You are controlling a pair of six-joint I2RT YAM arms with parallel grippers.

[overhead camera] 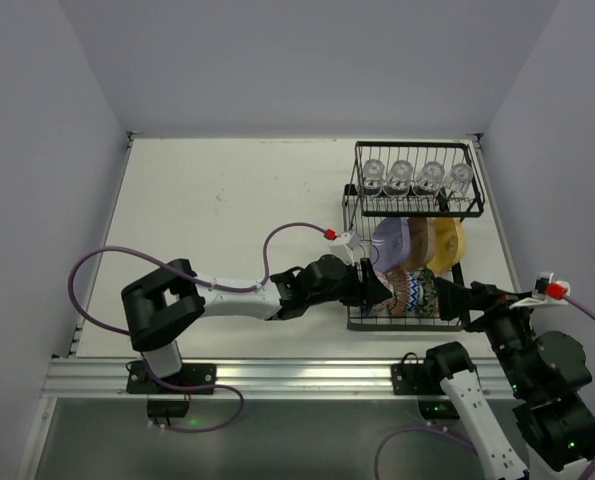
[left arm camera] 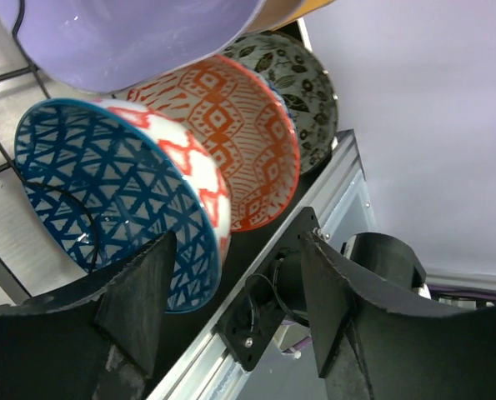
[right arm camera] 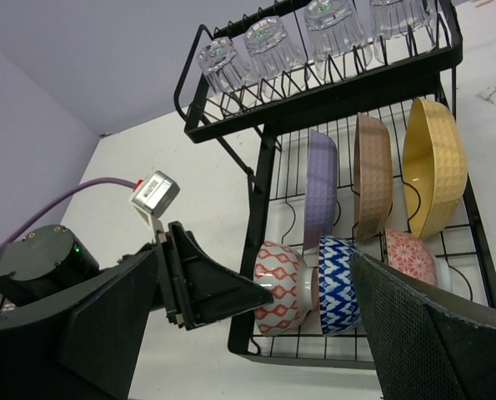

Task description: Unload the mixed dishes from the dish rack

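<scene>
Dish rack's (right arm camera: 314, 98) nearest bowl (left arm camera: 106, 192) has its rim beside spread left fingers (left arm camera: 135, 292).

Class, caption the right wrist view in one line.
Left gripper at the orange-patterned bowl in the black dish rack, glasses above.

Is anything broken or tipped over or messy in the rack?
No, nothing stands out. Four clear glasses stand in a row on the upper shelf of the dish rack. Three bowls stand in their slots. The patterned bowls lean on edge below. No cracks or spills show.
</scene>
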